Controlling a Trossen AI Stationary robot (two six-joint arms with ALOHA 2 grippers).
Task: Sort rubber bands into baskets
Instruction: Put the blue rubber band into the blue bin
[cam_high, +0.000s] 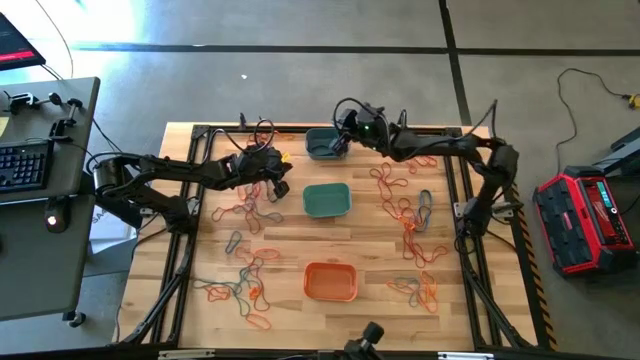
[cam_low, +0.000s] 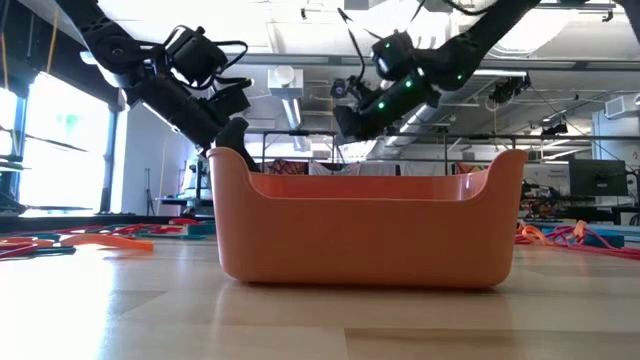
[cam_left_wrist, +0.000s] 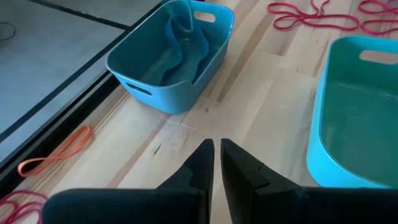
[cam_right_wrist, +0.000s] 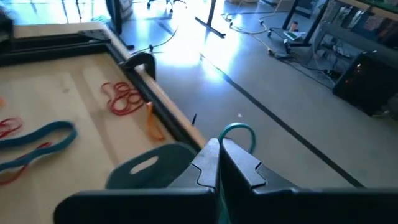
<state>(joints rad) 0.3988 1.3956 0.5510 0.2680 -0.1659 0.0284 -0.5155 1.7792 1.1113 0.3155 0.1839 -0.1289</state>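
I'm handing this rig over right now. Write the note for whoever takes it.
Right gripper: shut on a teal band, above the grey-blue basket at the table's far edge.
Left gripper: shut, empty, over bare wood between that basket and the teal basket.
Done: blue bands already lie in the grey-blue basket.
Left: drop the held band; many loose bands still on both sides of the table. The orange basket looks empty.

Baskets: grey-blue (cam_high: 322, 144), teal-green (cam_high: 327, 200), orange (cam_high: 330, 281). Rubber bands (cam_high: 410, 215) orange, red, blue-teal. Table (cam_high: 365, 240) pale wood.
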